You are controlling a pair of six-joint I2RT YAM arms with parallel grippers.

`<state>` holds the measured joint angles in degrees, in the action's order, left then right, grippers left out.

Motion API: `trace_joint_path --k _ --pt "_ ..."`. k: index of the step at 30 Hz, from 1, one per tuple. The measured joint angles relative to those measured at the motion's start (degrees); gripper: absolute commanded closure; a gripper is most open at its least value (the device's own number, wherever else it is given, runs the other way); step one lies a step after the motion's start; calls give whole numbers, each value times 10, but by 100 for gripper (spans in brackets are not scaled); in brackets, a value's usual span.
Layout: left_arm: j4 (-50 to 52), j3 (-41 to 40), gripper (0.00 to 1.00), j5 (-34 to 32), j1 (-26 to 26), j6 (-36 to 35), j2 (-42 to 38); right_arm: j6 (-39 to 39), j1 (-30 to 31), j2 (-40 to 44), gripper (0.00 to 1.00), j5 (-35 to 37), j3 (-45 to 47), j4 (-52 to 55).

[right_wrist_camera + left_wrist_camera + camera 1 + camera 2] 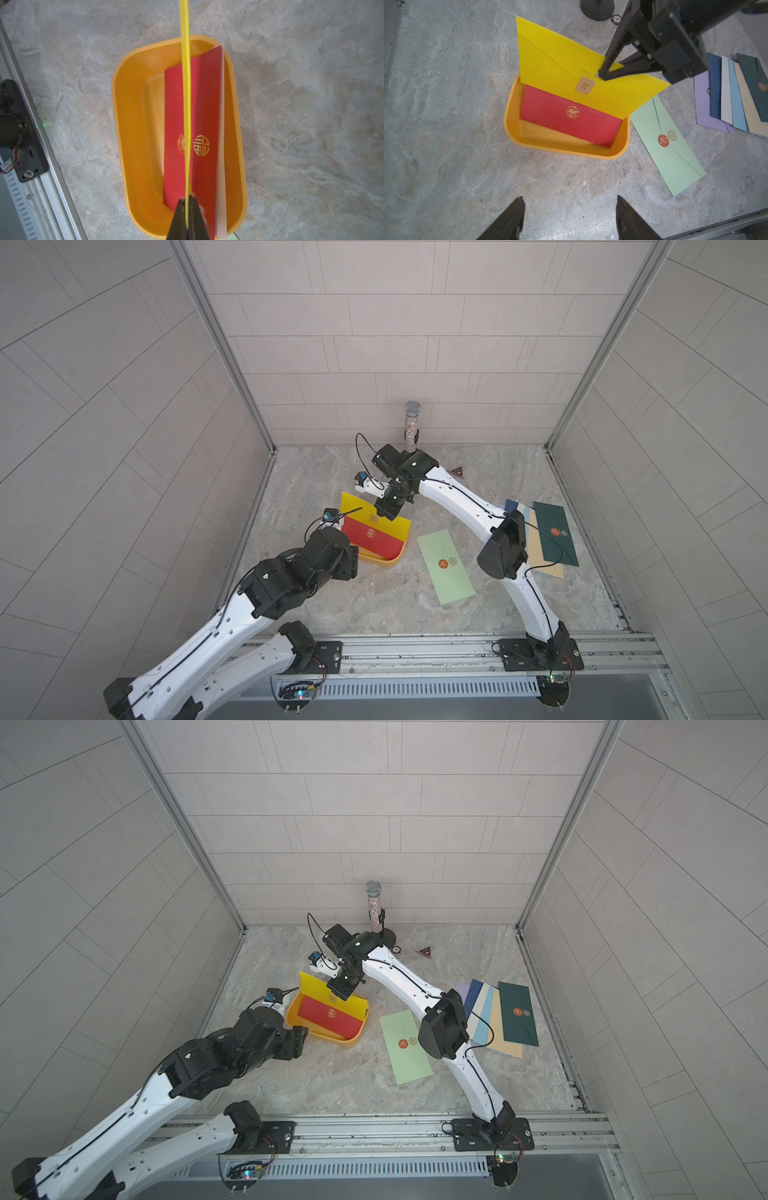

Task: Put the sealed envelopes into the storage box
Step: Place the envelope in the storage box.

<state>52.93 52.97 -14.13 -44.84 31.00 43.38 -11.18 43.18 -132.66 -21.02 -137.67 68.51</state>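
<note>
Yellow envelope (560, 52) hangs edge-down over the storage box (566, 148), pinched in the right hand (188, 202), seemingly to drop beside the red envelope (550, 116); the left hand (569, 197) hovers spread and empty.

White arms (453, 499), black joints (500, 551), thin cables (356, 445)

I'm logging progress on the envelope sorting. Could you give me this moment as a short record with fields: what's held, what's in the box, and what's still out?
right jaws: shut on the yellow envelope, held upright over the storage box
left jaws: open, empty, short of the box
in box: red envelope and a pale one
on table, alone: light green envelope
on table, grouped: fanned envelopes, dark green on top, on the robot's right
status: yellow envelope not yet released
</note>
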Motion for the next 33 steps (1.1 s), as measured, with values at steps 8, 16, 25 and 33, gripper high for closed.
trace_joint_path --k 8,16,25,33 --pt "-3 0 26 1 0 0 -1 -15 6 -5 100 13 -7 18" --pt "-4 0 24 2 0 0 -2 -11 12 -20 67 35 -7 18" --pt "-4 0 24 2 1 0 0 8 12 -16 67 48 -8 16" --pt "-4 0 23 6 1 0 9 82 -6 126 64 63 145 -44"
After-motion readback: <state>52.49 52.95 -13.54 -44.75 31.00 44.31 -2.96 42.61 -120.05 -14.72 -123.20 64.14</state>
